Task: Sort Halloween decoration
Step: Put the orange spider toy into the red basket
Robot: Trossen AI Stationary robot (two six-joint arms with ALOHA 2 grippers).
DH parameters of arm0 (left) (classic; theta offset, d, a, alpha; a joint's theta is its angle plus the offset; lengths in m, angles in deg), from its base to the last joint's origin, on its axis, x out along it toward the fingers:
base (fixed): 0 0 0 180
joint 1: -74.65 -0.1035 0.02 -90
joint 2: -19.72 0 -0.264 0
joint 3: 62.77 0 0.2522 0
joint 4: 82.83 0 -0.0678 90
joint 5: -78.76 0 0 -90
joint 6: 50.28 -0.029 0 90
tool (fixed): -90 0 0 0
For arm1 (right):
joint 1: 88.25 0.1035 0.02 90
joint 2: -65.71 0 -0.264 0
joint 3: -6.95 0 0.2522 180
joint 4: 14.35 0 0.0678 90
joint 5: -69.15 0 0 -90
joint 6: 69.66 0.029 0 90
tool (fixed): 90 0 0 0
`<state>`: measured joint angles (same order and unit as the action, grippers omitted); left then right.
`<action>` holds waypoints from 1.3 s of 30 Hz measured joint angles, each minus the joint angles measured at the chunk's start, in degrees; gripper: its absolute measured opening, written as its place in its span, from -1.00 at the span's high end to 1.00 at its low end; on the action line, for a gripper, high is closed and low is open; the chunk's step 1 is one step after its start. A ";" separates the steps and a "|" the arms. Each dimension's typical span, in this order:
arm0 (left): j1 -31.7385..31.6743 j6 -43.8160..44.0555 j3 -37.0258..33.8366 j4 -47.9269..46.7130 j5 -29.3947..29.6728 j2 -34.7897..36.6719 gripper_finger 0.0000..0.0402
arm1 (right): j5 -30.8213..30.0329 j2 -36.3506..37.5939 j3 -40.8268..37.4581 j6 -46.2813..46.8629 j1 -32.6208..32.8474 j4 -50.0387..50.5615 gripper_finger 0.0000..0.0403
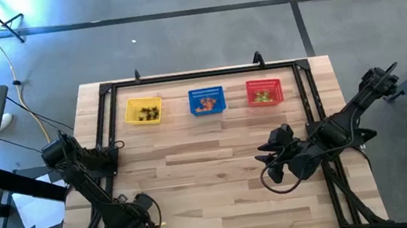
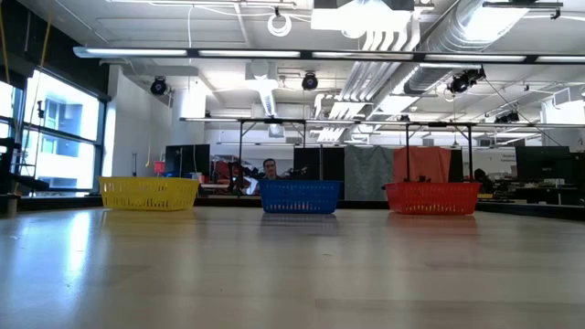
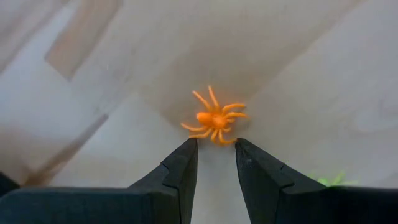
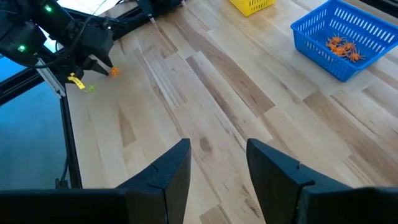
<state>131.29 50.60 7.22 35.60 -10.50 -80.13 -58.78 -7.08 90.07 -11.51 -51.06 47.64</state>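
An orange spider trinket (image 3: pixel 214 118) lies on the wooden table near its front left corner. My left gripper (image 3: pixel 216 144) points down over it, open. The spider lies just past the two fingertips, not between them. The right wrist view shows the same gripper (image 4: pixel 102 65) with the orange spider (image 4: pixel 114 72) at its tip. A light green trinket (image 3: pixel 333 180) lies on the table close by. My right gripper (image 1: pixel 269 164) hangs open above the table's right half, with nothing between its fingers (image 4: pixel 217 155).
Along the far edge stand a yellow basket (image 1: pixel 143 111) with dark trinkets, a blue basket (image 1: pixel 207 100) with orange ones and a red basket (image 1: pixel 264 92) with green ones. Bare wood lies between them and the arms. A person (image 2: pixel 270 169) shows beyond the table.
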 joint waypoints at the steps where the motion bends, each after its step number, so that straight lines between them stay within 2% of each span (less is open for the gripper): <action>1: -0.04 0.00 0.02 0.00 0.86 0.00 0.51 | -0.04 0.00 0.00 -0.05 0.00 0.02 0.24; 14: -0.02 -0.01 0.16 -0.28 7.40 -1.40 0.54 | -1.33 -0.05 0.00 -0.28 0.00 0.04 0.24; 23: 0.07 1.21 0.92 -0.01 6.89 -6.12 0.95 | -0.80 -3.34 -0.02 -0.16 0.00 0.46 0.24; 29: 0.07 3.91 1.34 -0.30 8.38 -4.34 0.99 | 0.35 -6.03 -0.02 -0.12 0.00 0.44 0.24; 32: 0.07 3.52 2.85 -0.66 10.59 -3.39 1.00 | 0.59 -6.98 -0.02 -0.12 0.00 0.43 0.24; 39: -0.43 -0.18 6.75 -1.05 19.98 -1.87 1.00 | 0.21 -7.54 -0.02 0.94 -0.17 -0.54 0.24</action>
<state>130.87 50.42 13.97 34.55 9.49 -82.00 -58.57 -14.63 90.05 -10.56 -51.23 47.10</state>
